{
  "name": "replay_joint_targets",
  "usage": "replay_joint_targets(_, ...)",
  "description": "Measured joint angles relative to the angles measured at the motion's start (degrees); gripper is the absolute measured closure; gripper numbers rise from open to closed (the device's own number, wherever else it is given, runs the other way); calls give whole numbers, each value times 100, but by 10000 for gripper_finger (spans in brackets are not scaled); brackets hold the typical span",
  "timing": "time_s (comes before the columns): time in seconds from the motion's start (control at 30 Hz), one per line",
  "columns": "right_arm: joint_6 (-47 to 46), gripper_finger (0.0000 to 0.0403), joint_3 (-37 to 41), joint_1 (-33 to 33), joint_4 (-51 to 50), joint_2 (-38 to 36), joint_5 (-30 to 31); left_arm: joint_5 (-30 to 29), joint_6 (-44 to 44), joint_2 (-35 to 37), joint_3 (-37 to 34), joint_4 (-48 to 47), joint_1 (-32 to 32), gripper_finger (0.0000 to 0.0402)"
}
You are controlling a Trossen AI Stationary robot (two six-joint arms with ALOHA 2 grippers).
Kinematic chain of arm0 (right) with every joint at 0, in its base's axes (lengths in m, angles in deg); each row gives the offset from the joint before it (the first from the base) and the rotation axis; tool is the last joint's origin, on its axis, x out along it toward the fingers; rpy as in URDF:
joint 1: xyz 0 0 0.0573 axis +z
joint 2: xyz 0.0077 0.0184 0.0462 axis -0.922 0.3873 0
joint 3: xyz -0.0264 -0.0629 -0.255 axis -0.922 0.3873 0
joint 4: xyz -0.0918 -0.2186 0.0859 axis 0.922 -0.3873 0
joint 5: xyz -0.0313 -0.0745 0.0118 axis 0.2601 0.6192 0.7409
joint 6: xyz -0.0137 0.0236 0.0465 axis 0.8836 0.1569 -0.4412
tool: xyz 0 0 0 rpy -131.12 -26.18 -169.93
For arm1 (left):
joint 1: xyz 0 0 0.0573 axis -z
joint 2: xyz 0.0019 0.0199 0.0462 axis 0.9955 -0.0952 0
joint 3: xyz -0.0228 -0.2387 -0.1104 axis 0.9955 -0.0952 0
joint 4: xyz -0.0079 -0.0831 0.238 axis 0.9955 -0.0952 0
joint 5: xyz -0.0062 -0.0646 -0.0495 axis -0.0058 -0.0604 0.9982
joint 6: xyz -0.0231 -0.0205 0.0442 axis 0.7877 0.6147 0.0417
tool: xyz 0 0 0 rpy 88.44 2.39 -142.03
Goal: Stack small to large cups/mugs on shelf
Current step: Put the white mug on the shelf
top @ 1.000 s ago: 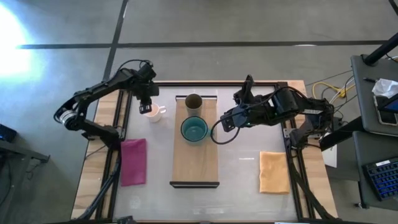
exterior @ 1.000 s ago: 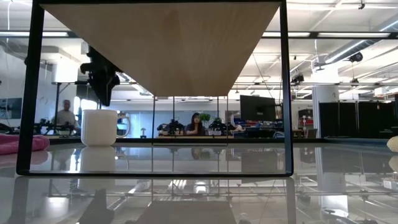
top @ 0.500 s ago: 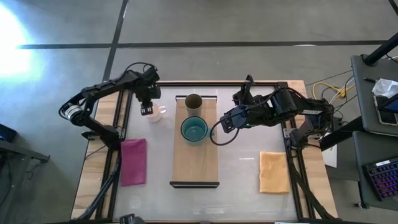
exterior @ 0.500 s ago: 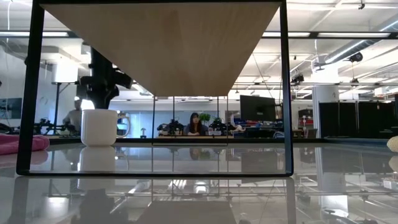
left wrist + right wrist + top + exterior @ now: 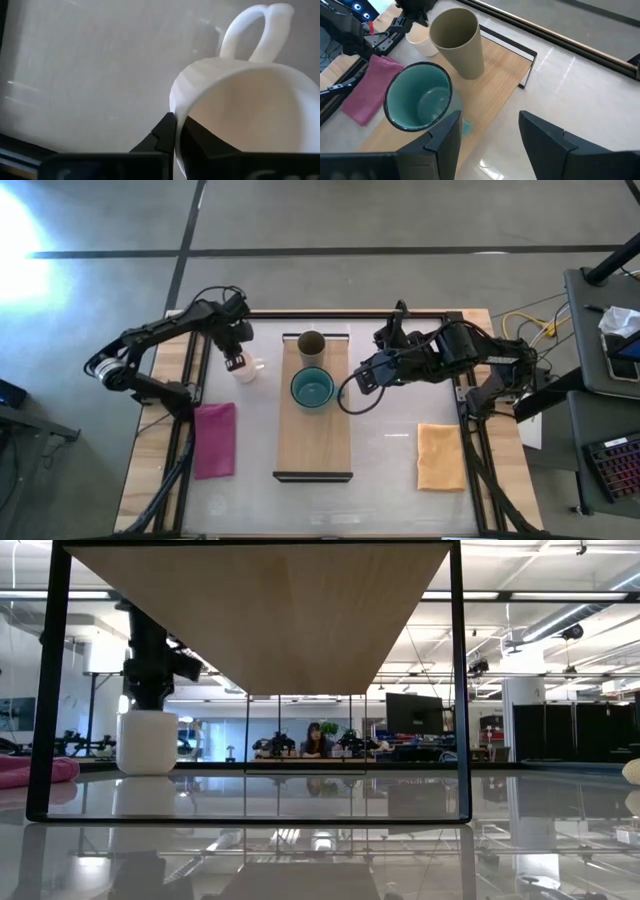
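Observation:
The white handled mug (image 5: 246,369) stands on the table left of the shelf (image 5: 313,435); it also shows in the low view (image 5: 147,743). My left gripper (image 5: 236,361) is down on its rim, shut on its wall. The small olive-brown cup (image 5: 311,343) stands upright on the shelf's far end, and the teal-green mug (image 5: 312,388) stands just in front of it. My right gripper (image 5: 490,145) is open and empty, above the table right of the teal mug (image 5: 417,97). My left gripper has the white mug's wall at the rim (image 5: 175,107), on the side away from the handle (image 5: 255,27). One finger (image 5: 165,131) is outside and one is inside. The fingers come from above, pointing down. The mug is upright, its base (image 5: 147,772) on the table.
A pink cloth (image 5: 214,440) lies at the table's left near side, and an orange cloth (image 5: 440,456) at its right near side. Dark rails run along both table sides. In the low view the shelf (image 5: 270,610) fills the upper middle.
My left gripper has come down onto the white mug's rim and shifted a little toward the table's near edge. The mug has slid slightly the same way on the table and turned, so its handle has gone from the low view.

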Motion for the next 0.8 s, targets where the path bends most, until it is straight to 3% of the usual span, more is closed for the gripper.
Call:
replay_joint_targets(0.23,214,213,0,-99,-2,-15,-115,126,1116,889,614,-1120,534,401)
replay_joint_targets(0.43,429,213,0,-285,-2,-31,-443,130,2490,1479,1624,-2310,2206,401)
replay_joint_targets(0.63,446,217,59,-480,-2,-31,-886,-95,3700,1249,2788,-2869,4146,401)
replay_joint_targets(0.8,243,220,195,-531,-2,-32,-1081,-382,4095,634,3519,-2873,5121,401)
